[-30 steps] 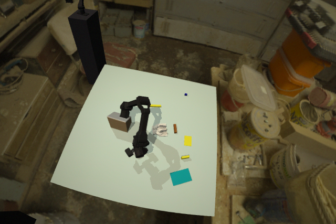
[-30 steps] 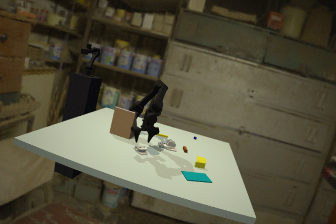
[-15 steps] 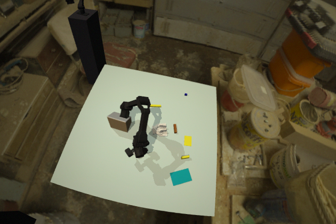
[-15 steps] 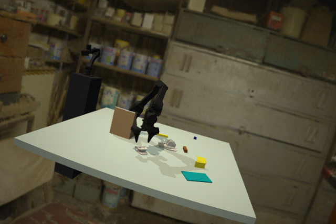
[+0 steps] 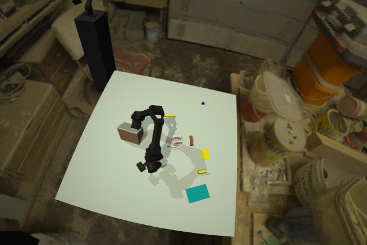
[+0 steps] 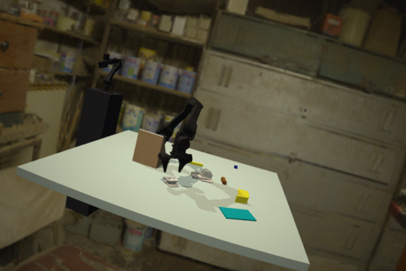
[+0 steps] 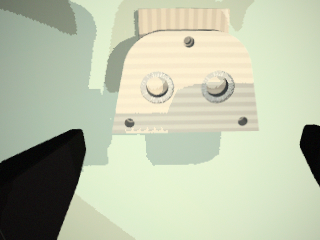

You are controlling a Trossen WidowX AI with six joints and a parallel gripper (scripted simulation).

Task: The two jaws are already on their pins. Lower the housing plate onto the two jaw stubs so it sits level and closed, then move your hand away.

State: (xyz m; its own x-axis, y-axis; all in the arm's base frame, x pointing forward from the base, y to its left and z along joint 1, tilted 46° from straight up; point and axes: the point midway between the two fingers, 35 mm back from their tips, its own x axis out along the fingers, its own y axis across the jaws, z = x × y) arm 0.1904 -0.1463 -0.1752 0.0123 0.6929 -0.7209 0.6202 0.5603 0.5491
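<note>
The pale housing plate (image 6: 170, 178) (image 7: 185, 62), with two ringed holes and three small dark ones, lies a little above the table below my hand. A pale ribbed strip shows past its far edge in the wrist view. My gripper (image 6: 172, 171) (image 7: 195, 137) is wide open and empty above the plate, with one finger out to each side of it. The arm hides the plate in the top view. A separate pale jaw assembly (image 5: 176, 142) (image 6: 205, 175) stands on the table, apart from the plate. Its stubs and pins are too small to tell.
A brown box (image 5: 129, 134) (image 6: 148, 148) stands by the arm's base. Around the assembly are an orange-brown block (image 5: 191, 140) (image 6: 223, 180), a yellow block (image 5: 205, 154) (image 6: 242, 196), yellow bars (image 5: 170, 115) (image 5: 202, 171), a teal sheet (image 5: 197, 193) (image 6: 237, 214) and a small blue cube (image 5: 203, 103) (image 6: 235, 166).
</note>
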